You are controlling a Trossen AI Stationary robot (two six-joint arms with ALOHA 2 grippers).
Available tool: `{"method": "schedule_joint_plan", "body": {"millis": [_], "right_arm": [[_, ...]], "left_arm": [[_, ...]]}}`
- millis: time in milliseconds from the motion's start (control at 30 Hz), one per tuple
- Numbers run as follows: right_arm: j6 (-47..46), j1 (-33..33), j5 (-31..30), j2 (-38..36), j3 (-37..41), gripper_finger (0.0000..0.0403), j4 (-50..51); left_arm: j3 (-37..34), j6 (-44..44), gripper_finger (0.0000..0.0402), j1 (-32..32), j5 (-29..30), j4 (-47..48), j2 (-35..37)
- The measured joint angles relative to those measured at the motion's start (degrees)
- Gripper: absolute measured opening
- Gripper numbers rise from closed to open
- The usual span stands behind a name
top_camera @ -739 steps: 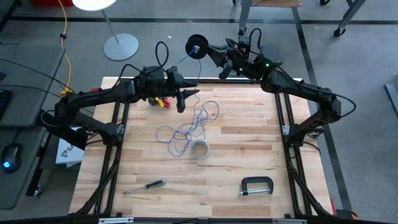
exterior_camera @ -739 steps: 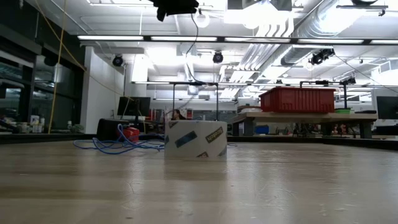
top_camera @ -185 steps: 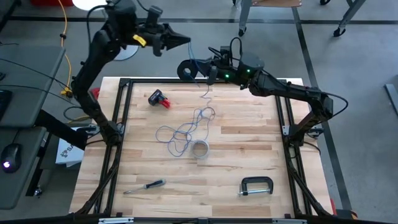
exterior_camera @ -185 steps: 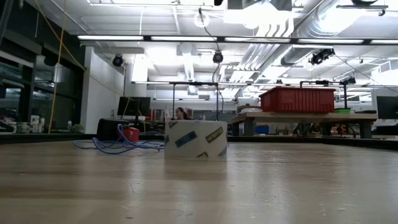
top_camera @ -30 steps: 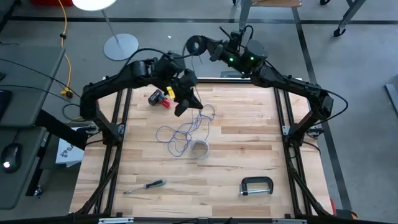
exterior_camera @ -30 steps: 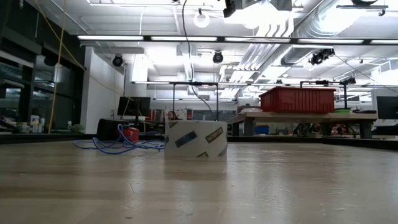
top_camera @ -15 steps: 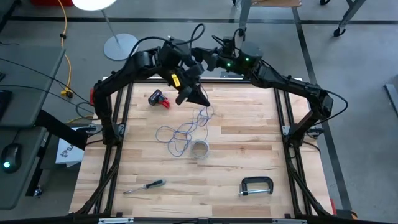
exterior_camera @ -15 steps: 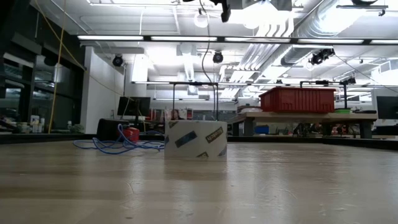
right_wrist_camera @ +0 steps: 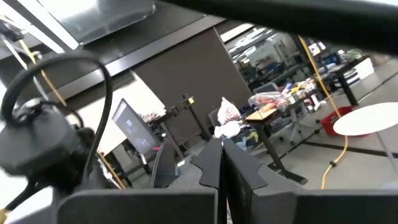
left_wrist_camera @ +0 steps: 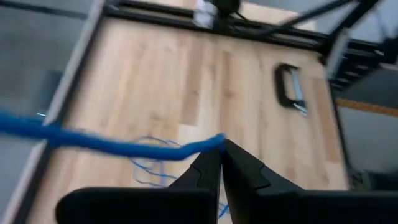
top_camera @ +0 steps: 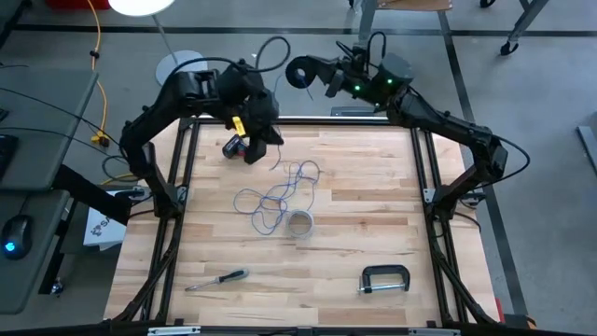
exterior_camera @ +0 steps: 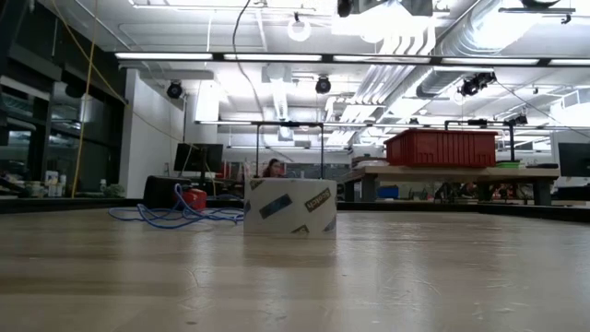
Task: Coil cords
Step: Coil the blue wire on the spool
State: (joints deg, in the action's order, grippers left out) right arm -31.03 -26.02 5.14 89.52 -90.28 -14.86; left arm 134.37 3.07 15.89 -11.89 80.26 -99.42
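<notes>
We see the left gripper [top_camera: 264, 142] above the table's [top_camera: 373, 224] far left part, fingers [left_wrist_camera: 208, 168] pressed together on the blue cord [left_wrist_camera: 112, 144], which curves slackly off to one side. The rest of the cords [top_camera: 280, 194] lie in a loose tangle mid-table, just beside the tape roll [top_camera: 299, 224]. The right gripper [top_camera: 300, 73] hangs beyond the far edge, fingers [right_wrist_camera: 214, 163] pressed together, gripping a dark spool [top_camera: 298, 72].
</notes>
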Motion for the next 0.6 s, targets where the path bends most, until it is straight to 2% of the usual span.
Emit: {"method": "schedule_joint_plan", "body": {"millis": [167, 300, 400, 600], "right_arm": [[0.02, 0.02, 1.27, -0.07, 0.0, 0.0, -0.06], [0.02, -0.23, 1.48, -0.07, 0.0, 0.0, -0.29], [0.03, -0.68, 2.1, -0.11, 0.0, 0.0, -0.95], [0.04, -2.64, 5.11, -0.16, 0.0, 0.0, -0.9]], "left_arm": [[-1.22, 0.1, 0.0042, 0.94, 2.17, 1.24, 0.23], [-7.57, 0.17, 0.0078, 1.04, 2.59, 1.49, 2.08], [-16.7, -0.21, 0.0099, 1.02, 4.06, -1.88, 6.25], [-41.87, -10.16, 0.0113, 1.11, 5.84, -19.9, 20.3]]}}
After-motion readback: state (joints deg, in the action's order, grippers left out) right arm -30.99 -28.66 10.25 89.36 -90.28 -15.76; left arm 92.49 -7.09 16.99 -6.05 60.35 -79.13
